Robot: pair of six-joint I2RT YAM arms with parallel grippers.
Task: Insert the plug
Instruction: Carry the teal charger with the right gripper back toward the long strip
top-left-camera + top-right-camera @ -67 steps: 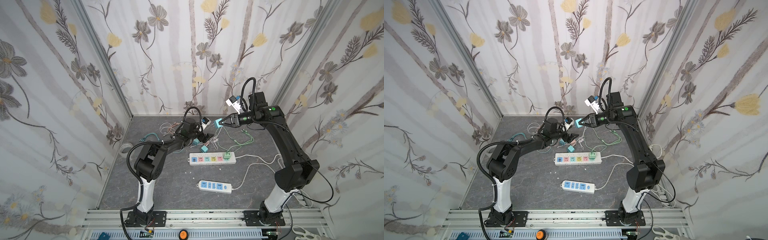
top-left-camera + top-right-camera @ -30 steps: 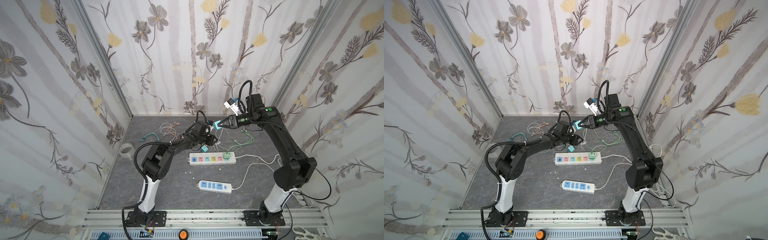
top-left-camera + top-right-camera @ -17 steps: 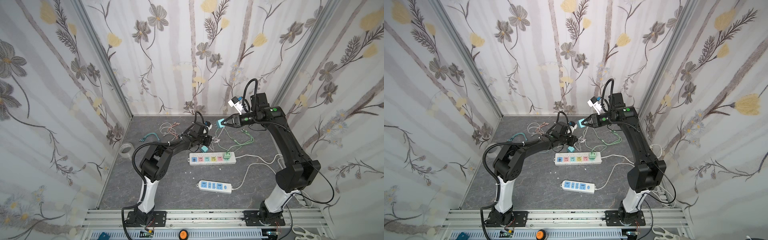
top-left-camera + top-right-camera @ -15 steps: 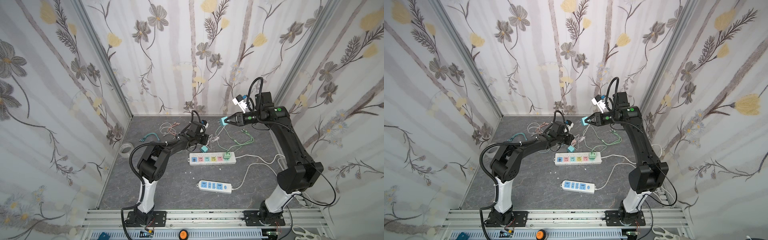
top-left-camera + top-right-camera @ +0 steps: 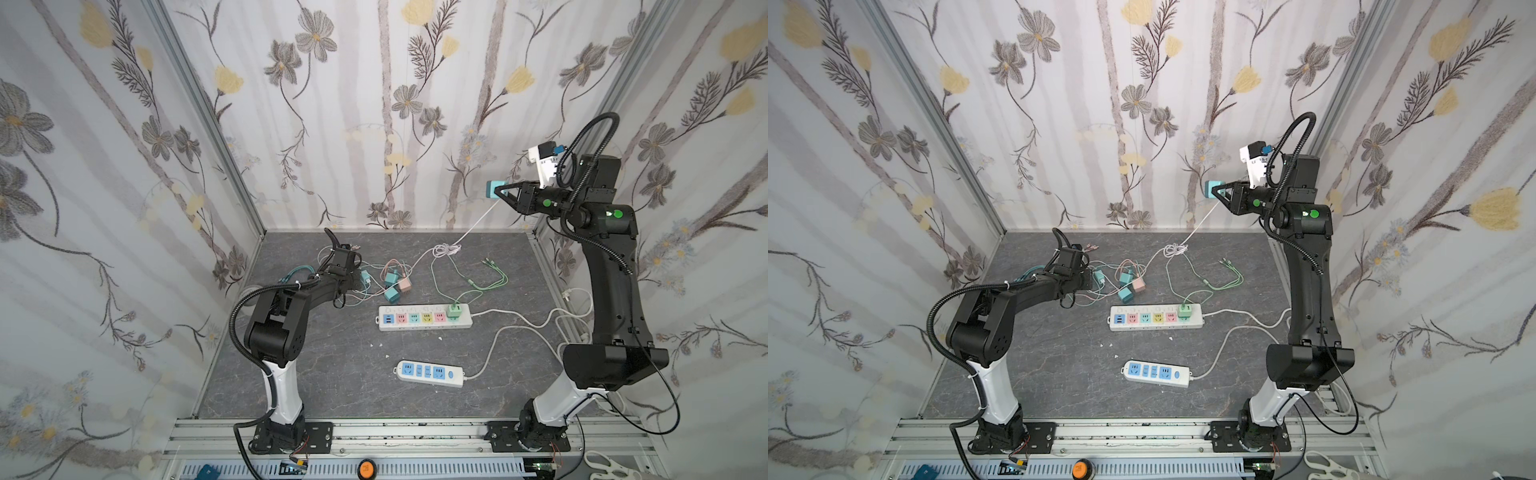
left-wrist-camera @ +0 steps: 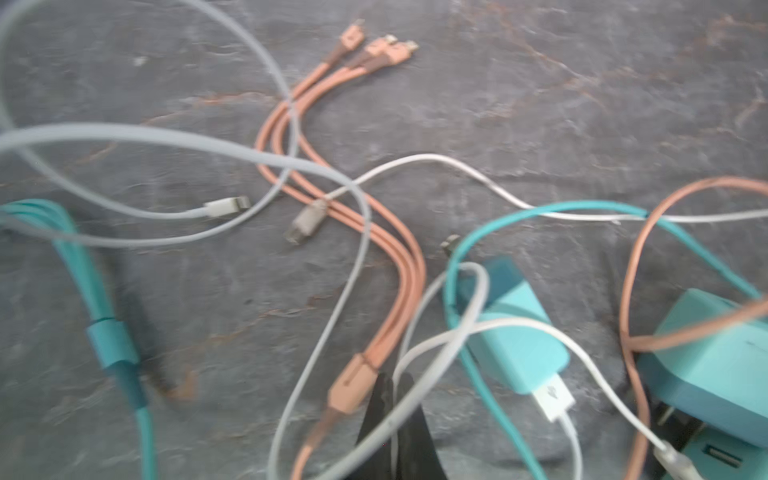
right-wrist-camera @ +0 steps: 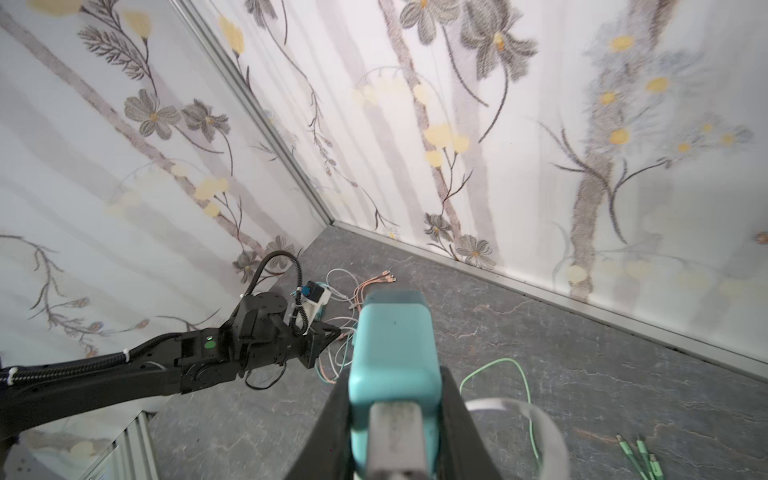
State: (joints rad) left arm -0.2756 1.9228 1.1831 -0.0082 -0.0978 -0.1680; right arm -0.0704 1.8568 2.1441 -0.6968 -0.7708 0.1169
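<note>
Grey marbled floor (image 5: 332,374) lies between flowered walls, with a knot of chargers and cords (image 5: 392,286) at its far part. High above it, the right gripper (image 5: 499,192) is clamped on the teal plug (image 7: 392,345), and a white cable (image 5: 473,221) runs from this plug down to the floor. The left gripper (image 6: 390,390) is low at the knot with its jaws fully together. A pale cord (image 6: 386,424) passes between them, but I cannot tell if it is the same white cable.

I judge that the step is to draw the plug free of the knot before it goes to the coloured power strip (image 5: 415,327). To do it well, the left grip should hold firm as an anchor. The right arm should pull smoothly, without a jerk, so that no neighbouring charger is dragged along. Then the pins must face down over a free socket, beside the green plug (image 5: 453,311) already seated.

Compared with the earliest picture, the right gripper is much higher and farther from the left one. The white cable is now stretched, and the left gripper has shifted a little toward its own side.
</note>
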